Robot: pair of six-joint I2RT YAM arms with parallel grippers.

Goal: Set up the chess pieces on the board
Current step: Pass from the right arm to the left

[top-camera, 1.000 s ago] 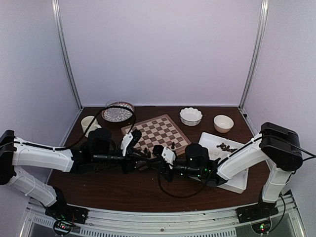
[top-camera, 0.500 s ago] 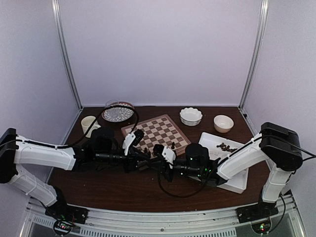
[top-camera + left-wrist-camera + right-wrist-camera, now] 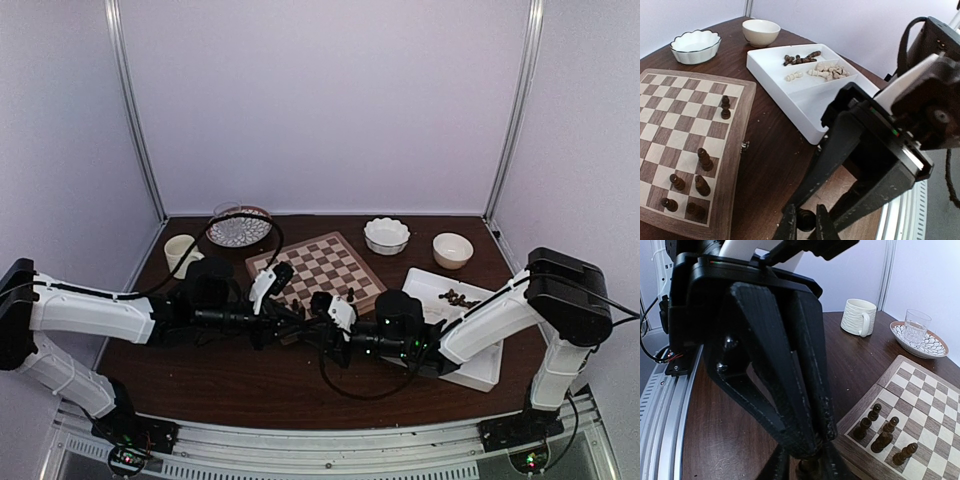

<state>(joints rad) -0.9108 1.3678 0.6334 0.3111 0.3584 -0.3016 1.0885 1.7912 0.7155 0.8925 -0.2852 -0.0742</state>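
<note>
Low over the table, just in front of the board, both grippers meet tip to tip. My left gripper is shut on a small dark chess piece. In the right wrist view that piece sits between the fingers of my right gripper, which stand slightly apart from it, open. Several dark pieces stand near the board's front edge. More dark pieces and pale ones lie in the white tray.
A scalloped white bowl and a cream bowl stand to the right of the board's back part. At the back left are a ribbed mug and a glass on a patterned plate. The tray lies under my right arm.
My left jaws have closed onto the dark piece. My right jaws have loosened a little around it. Both arms have stayed almost in place.
</note>
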